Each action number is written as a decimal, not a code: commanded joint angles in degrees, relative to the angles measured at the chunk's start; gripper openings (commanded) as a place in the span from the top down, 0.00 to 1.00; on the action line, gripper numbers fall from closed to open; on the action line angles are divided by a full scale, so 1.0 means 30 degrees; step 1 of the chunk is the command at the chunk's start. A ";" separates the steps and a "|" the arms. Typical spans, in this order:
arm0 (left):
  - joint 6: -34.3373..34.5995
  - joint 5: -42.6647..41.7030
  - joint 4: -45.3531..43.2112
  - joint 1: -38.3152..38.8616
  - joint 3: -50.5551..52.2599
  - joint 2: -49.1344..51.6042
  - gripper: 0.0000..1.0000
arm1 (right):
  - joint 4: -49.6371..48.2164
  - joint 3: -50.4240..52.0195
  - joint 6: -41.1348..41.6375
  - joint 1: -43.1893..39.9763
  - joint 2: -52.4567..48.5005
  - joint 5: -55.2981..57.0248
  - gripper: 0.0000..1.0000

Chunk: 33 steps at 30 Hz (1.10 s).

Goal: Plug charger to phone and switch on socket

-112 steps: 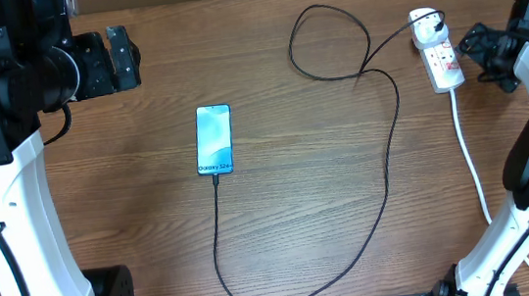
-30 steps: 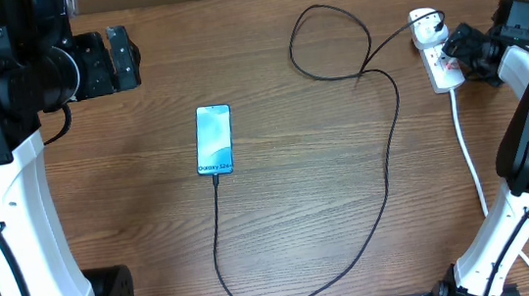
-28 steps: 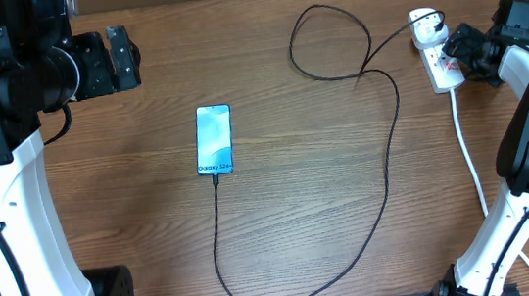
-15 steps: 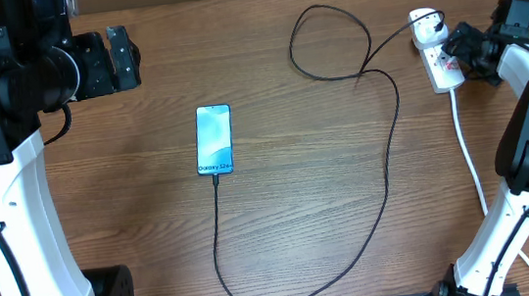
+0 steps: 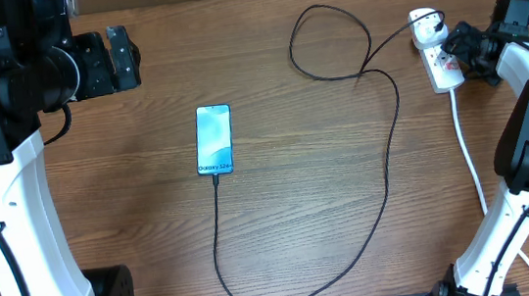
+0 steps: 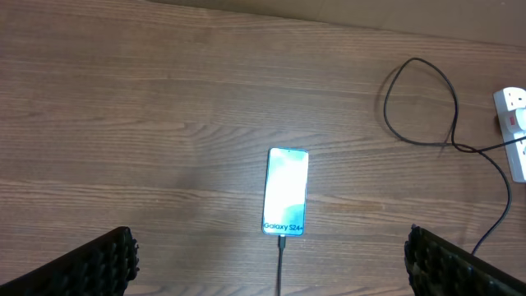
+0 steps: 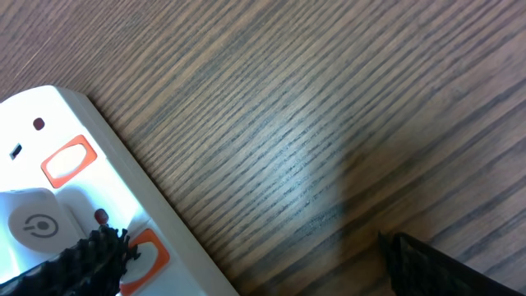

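Compared with the earliest overhead view, the right gripper (image 5: 458,51) is brought in from the table's edge to the socket (image 5: 446,76); over the last second hardly any shift is seen. The phone (image 5: 214,139) and the charger (image 5: 390,154) are left where they were.

The right fingers are spread wide, one hanging over the socket's red switch (image 7: 69,160), nothing pinched. The left gripper (image 5: 125,57) is held high at the far left, jaws likewise spread and empty.

The surface is a brown wood-grain table (image 5: 302,223). The phone is laid flat left of centre, the charger's tip met at its near short edge, the cable looped round to the socket at the far right. "Galaxy S24+" is read on the screen; a power symbol is printed on a white button (image 7: 33,224) of the socket.
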State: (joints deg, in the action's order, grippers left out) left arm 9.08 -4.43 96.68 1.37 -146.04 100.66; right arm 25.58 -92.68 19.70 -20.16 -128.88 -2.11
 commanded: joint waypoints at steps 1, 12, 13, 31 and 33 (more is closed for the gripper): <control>-0.0022 0.0138 0.0036 -0.0073 -0.0124 -0.0007 0.00 | 0.1173 0.0554 -0.0051 0.0721 -0.1180 -0.0670 0.00; -0.0022 0.0138 0.0036 -0.0073 -0.0124 -0.0007 0.00 | 0.1894 0.0554 0.0022 0.0721 -0.1180 -0.0678 0.00; -0.0022 0.0138 0.0036 -0.0073 -0.0124 -0.0007 0.00 | 0.1953 0.0554 0.0022 0.0721 -0.1180 -0.0678 0.00; -0.0022 0.0138 0.0036 -0.0073 -0.0124 -0.0007 0.00 | 0.5246 0.0226 0.0583 -0.0189 0.4248 -0.0612 0.00; -0.0022 0.0138 0.0036 -0.0073 -0.0124 -0.0007 0.00 | 0.6244 0.0226 0.0583 -0.0182 0.5464 -0.0612 0.00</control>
State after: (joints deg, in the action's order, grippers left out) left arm 9.08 -4.40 96.68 1.37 -146.04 100.66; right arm 42.26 -91.85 21.21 -20.16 -121.99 -4.23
